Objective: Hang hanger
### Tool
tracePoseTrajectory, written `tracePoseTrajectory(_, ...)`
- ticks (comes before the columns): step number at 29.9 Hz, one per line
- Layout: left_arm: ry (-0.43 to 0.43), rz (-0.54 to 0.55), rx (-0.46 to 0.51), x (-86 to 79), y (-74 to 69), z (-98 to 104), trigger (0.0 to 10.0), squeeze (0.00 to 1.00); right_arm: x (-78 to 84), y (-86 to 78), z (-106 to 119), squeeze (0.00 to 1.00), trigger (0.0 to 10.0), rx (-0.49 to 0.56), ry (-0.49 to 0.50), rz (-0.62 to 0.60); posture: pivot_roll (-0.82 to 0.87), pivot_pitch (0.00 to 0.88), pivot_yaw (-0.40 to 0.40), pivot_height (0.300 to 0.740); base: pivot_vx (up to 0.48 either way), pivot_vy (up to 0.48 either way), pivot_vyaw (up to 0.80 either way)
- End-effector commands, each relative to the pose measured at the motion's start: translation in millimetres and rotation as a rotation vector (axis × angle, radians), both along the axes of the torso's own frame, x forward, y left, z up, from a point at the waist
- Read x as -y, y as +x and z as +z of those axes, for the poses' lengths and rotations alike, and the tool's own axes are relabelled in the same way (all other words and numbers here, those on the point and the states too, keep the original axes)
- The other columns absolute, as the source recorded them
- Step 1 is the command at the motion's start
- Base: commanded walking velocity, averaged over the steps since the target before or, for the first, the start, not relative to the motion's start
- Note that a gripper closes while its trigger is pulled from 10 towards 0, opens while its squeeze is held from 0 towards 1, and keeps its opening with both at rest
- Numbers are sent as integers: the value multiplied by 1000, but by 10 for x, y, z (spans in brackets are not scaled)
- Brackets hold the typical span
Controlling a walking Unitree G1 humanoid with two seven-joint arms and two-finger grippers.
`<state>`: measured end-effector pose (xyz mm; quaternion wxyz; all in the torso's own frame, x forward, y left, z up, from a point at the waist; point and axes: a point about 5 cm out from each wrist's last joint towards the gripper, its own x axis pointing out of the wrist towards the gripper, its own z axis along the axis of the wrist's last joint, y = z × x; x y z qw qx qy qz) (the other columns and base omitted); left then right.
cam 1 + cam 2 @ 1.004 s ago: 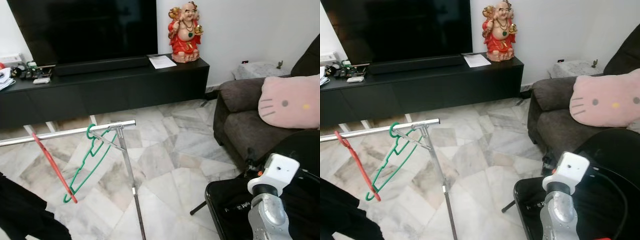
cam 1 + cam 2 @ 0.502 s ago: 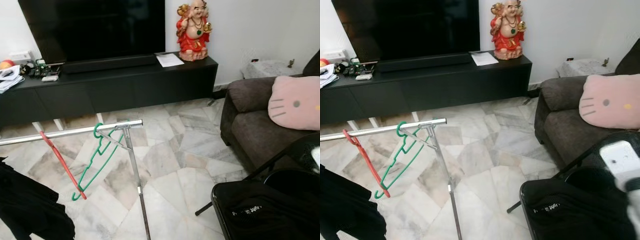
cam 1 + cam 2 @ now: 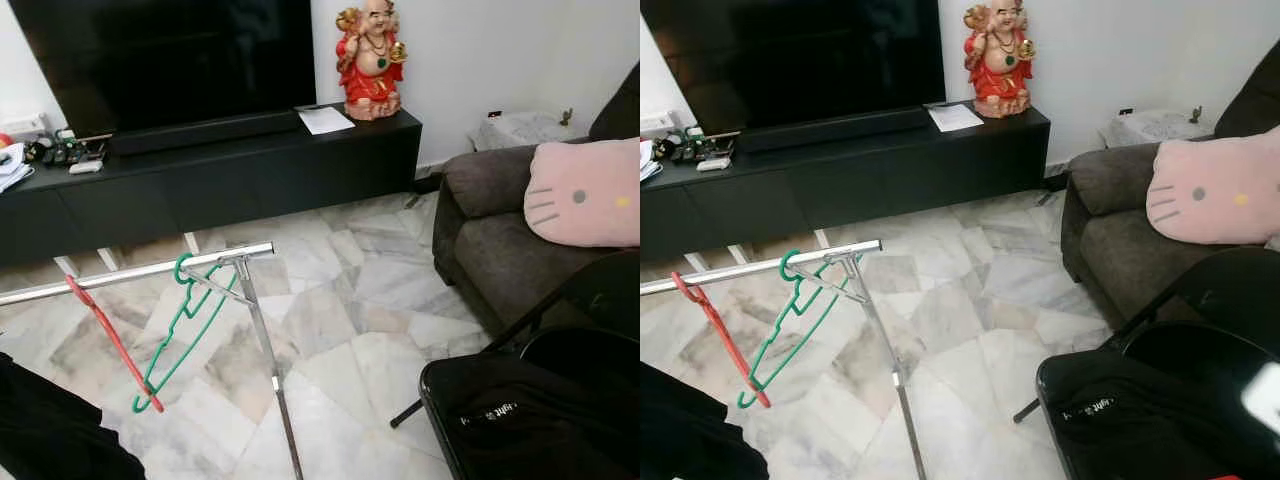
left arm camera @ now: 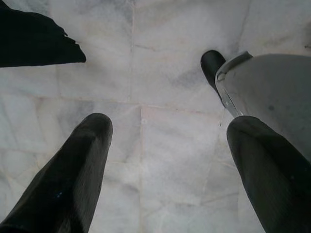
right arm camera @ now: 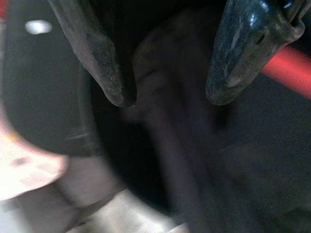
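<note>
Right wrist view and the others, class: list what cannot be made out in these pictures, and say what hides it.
- Right wrist view: dark and blurred beyond the right tool; a red bar cannot be identified.
- Left eye view: the rail and black garment are cut off by the picture's edge.
- Left eye view: small items on the TV cabinet are too small to identify.
- Left wrist view: the left tool hangs over bare floor.
</note>
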<state>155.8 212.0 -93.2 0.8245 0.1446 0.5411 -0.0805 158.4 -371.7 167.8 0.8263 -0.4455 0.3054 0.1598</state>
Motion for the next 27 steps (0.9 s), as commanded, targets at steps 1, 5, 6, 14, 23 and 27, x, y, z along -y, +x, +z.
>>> tracePoseTrajectory(1, 14, 0, -22, -53, -36, -5, 10000, 0, -69, -11, 41, 0, 10000, -22, 28, 51, -220, 60, 101, 740, 0, 0, 0)
tracePoseTrajectory(5, 14, -2, -20, -54, -31, -3, 10000, 0, -119, -120, -85, 0, 10000, -104, 57, 75, -221, 63, 102, 740, 0, 0, 0)
tracePoseTrajectory(6, 14, -2, -20, -54, -31, -3, 10000, 0, -119, -120, -85, 0, 10000, -104, 57, 75, -221, 63, 102, 740, 0, 0, 0)
tracePoseTrajectory(14, 16, -4, -19, -61, -24, 2, 10000, 0, -182, -175, -284, 0, 10000, -201, -42, 129, -212, 62, 102, 740, 0, 0, 0)
tracePoseTrajectory(23, 16, -3, -17, -62, -18, 4, 10000, 0, -201, 30, -241, 0, 10000, -15, -194, 123, -205, 59, 104, 740, 0, 0, 0)
tracePoseTrajectory(27, 17, -2, -17, -62, -18, 4, 10000, 0, -185, -7, -263, 0, 10000, -81, -245, 158, -203, 55, 101, 740, 0, 0, 0)
